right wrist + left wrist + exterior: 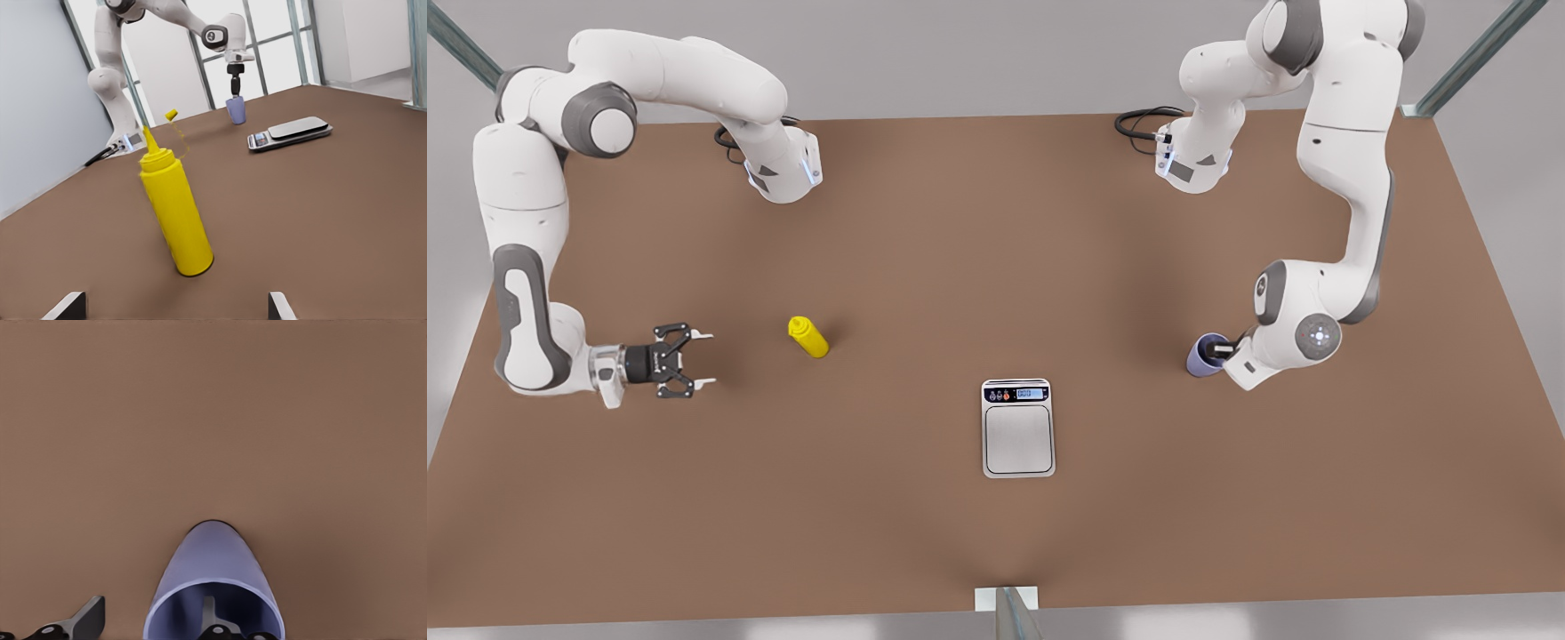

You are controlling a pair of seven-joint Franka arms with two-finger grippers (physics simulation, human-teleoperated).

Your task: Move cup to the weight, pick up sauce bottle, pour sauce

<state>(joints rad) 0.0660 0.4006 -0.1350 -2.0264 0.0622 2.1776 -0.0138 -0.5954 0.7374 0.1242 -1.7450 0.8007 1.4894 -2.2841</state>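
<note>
Left gripper (1221, 348): I read it at the cup's rim, one finger (209, 613) inside the cup and one (87, 619) outside; whether the wall is pinched I cannot tell
Cup (1206, 355): I see it on the table (996, 293) under the left gripper, upright, well apart from the weight
Right gripper (703, 359): I find it low and level over the table, jaws spread wide, empty; this arm waits
Sauce bottle (808, 337): standing straight ahead of the right gripper, near it but not between its fingers (65, 305); nozzle cap off
Weight (1018, 428): lies between the two grippers, nearer the left one, weighing plate bare
Step in hand: I judge the cup grasp is being set up
Done: nothing I can confirm; cup not yet on the weight
Left: carry cup onto the plate, take the bottle, tip it over the cup
Risk: I expect a rim grip on one thin wall could let the cup swing
</note>
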